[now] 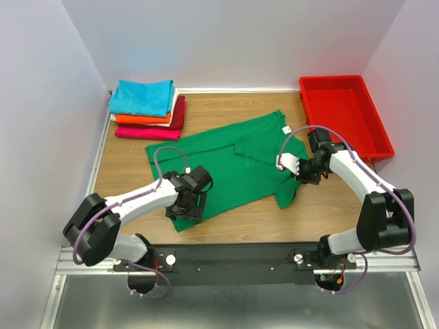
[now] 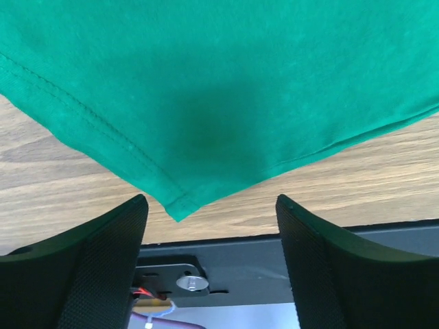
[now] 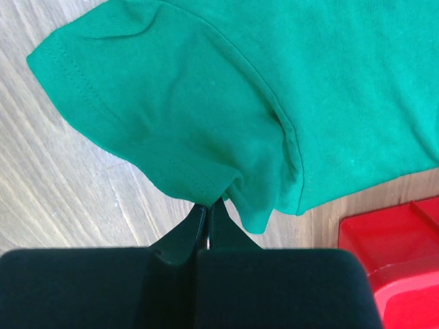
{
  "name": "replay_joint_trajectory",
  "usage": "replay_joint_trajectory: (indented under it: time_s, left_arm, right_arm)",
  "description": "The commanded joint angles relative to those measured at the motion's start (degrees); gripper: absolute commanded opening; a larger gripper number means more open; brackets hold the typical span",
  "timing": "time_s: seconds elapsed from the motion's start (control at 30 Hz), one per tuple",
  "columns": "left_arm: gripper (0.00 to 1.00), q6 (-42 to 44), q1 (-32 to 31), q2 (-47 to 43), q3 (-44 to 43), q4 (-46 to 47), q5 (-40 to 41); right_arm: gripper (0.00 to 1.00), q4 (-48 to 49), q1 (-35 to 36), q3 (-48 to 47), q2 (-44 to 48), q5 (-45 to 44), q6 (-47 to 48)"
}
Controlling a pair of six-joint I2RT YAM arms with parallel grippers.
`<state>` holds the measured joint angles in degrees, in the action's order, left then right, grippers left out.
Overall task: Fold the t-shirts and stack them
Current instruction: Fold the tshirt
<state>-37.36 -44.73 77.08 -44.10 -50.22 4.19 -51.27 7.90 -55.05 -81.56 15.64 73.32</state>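
Two grippers meet the green t-shirt [image 1: 233, 164] spread on the table [image 1: 329, 202]: left gripper [image 2: 212, 205] wide open over its near hem corner, right gripper [image 3: 209, 205] pinching a sleeve hem. Only overhead do I see its white neck label [image 1: 286, 129], unreadable, and folded t-shirts [image 1: 146, 110] beyond its far-left.

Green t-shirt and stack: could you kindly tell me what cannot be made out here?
Top external: neck label print is too small to read.
Top external, left wrist: whether the left gripper touches the green t-shirt; no side view.
Right wrist: the shut right gripper covers how much sleeve is pinched.
Top external: turquoise t-shirt covers most of the stacked t-shirts beneath.
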Motion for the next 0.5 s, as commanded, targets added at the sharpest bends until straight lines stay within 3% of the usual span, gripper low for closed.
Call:
replay_joint_trajectory:
  time_s: [0.0, 0.07, 0.13, 0.27, 0.37, 0.4, 0.47]
  left_arm:
    - [0.82, -0.1, -2.3, 1.7, -0.3, -1.7, 2.2]
    - [0.86, -0.3, -4.1, 2.5, -0.6, -2.1, 2.7]
    - [0.98, -0.4, -5.4, 2.9, -0.9, -2.9, 2.8]
    - [0.98, 0.5, -8.0, 3.4, -0.9, -2.2, 1.6]
    - [0.87, 0.8, -8.0, 3.7, -0.5, -1.0, 2.1]
    - [0.71, 0.7, -8.0, 3.8, -0.5, -0.8, 2.1]
    - [0.64, 0.5, -8.0, 4.5, -0.3, -0.8, 2.5]
  right_arm:
    - [0.01, 2.0, -1.1, 1.3, -1.3, 1.9, -0.1]
    - [0.01, 2.6, -1.6, 1.6, -1.6, 1.9, 0.2]
    - [0.01, 2.8, -1.9, 1.7, -1.8, 2.0, 0.2]
    - [0.01, 3.1, -2.2, 1.9, -1.8, 2.3, 0.0]
    - [0.01, 3.2, -2.2, 1.9, -1.8, 2.4, -0.3]
    - [0.01, 3.2, -2.2, 1.9, -1.8, 2.4, -0.4]
    - [0.01, 3.2, -2.2, 1.8, -1.6, 2.5, -0.5]
